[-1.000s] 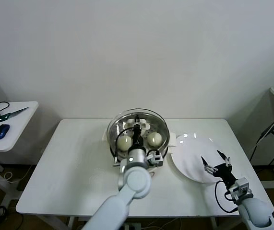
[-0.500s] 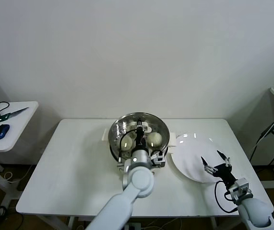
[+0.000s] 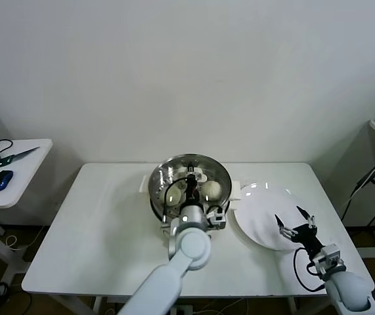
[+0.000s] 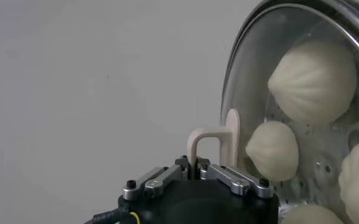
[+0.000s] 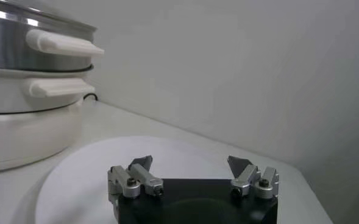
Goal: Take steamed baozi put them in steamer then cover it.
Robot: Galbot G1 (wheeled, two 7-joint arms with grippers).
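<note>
Over the steamer (image 3: 164,205), the clear-glass cover (image 4: 289,91) shows cream-white baozi (image 4: 313,79).

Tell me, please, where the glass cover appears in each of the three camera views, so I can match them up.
Head view: the cover sits over the steamer at table centre, the left gripper shut on its handle.
Left wrist view: the cover fills the side beyond the gripper; baozi show through it.
Right wrist view: the cover's rim shows at the top left, on the steamer.
Shared landmark: the steamer, beside the white plate.
</note>
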